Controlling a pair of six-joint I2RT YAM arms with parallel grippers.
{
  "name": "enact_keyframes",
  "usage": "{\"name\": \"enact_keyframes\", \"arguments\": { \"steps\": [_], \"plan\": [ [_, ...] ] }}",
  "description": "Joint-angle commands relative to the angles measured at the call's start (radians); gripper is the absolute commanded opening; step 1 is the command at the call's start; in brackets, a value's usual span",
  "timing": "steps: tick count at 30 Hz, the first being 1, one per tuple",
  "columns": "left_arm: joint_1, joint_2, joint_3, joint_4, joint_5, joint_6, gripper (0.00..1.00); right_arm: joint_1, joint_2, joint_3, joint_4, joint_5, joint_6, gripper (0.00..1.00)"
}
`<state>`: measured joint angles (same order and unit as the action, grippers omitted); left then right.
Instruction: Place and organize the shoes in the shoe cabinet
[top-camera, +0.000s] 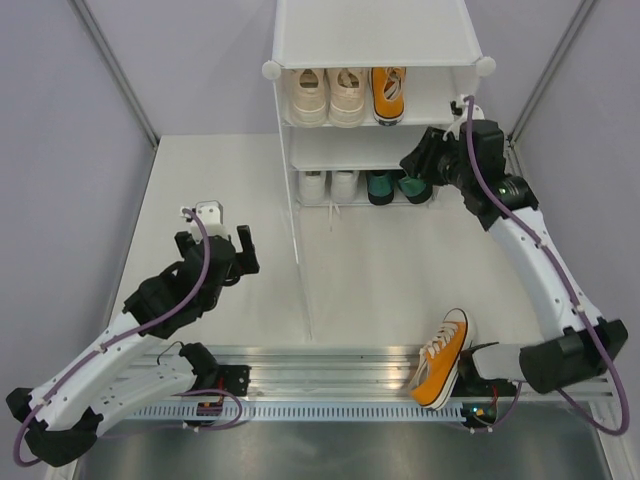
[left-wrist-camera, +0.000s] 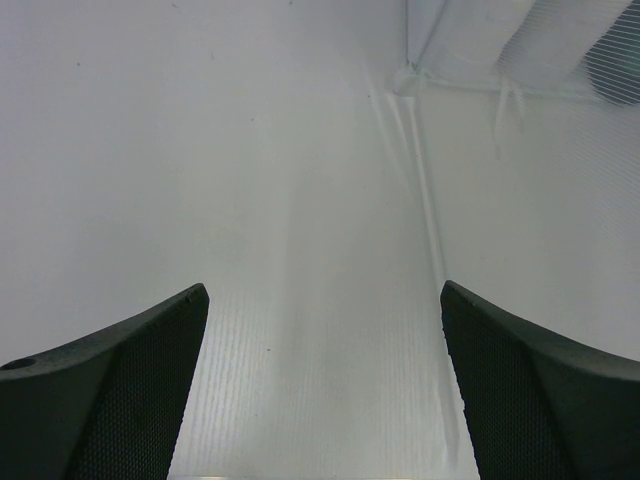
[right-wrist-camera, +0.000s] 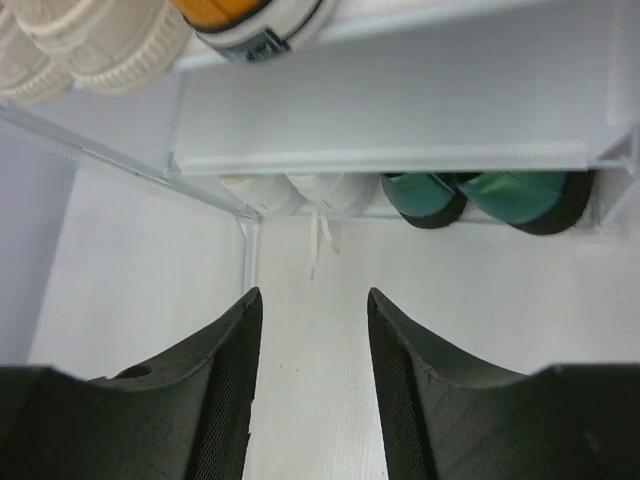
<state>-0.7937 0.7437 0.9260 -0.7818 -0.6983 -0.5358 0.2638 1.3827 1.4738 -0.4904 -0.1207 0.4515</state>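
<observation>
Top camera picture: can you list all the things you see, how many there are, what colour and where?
shoe cabinet: 1, white, at the back of the table
cream sneakers: 2, cream, upper shelf, left
shelved orange sneaker: 1, orange with a white sole, upper shelf, right of the cream pair
white sneakers: 2, white, lower shelf, left
green shoes: 2, dark green, lower shelf, right
loose orange sneaker: 1, orange with a white sole, near edge, beside the right arm's base
table: 1, white, under everything
left gripper: 1, black, open, left of the cabinet
right gripper: 1, black, open, facing the lower shelf
</observation>
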Motion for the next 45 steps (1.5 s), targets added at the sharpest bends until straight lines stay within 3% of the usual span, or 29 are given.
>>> {"name": "enact_keyframes", "arguments": {
  "steps": [1, 4, 8, 15, 19, 30, 45],
  "plan": [
    [0.005, -0.018, -0.001, 0.039, 0.016, 0.034, 1.0, 0.005, -0.151, -0.126, -0.159, 0.113, -0.004, 0.52],
    [0.008, -0.02, 0.0, 0.042, 0.026, 0.037, 1.0, 0.035, -0.229, -0.254, -0.287, 0.248, 0.032, 0.52],
    [0.01, -0.026, -0.001, 0.044, 0.034, 0.036, 1.0, 0.089, -0.312, -0.388, -0.44, 0.417, 0.128, 0.59],
    [0.013, -0.043, -0.004, 0.044, 0.034, 0.036, 1.0, 0.285, -0.401, -0.515, -0.66, 0.51, 0.4, 0.62],
    [0.014, -0.044, -0.004, 0.044, 0.039, 0.037, 1.0, 0.334, -0.444, -0.558, -0.741, 0.533, 0.509, 0.65],
    [0.016, -0.049, -0.003, 0.046, 0.051, 0.037, 1.0, 0.429, -0.338, -0.61, -0.846, 0.562, 0.481, 0.63],
    [0.016, -0.056, -0.006, 0.046, 0.06, 0.037, 1.0, 0.456, -0.304, -0.676, -0.74, 0.487, 0.401, 0.56]
  ]
}}
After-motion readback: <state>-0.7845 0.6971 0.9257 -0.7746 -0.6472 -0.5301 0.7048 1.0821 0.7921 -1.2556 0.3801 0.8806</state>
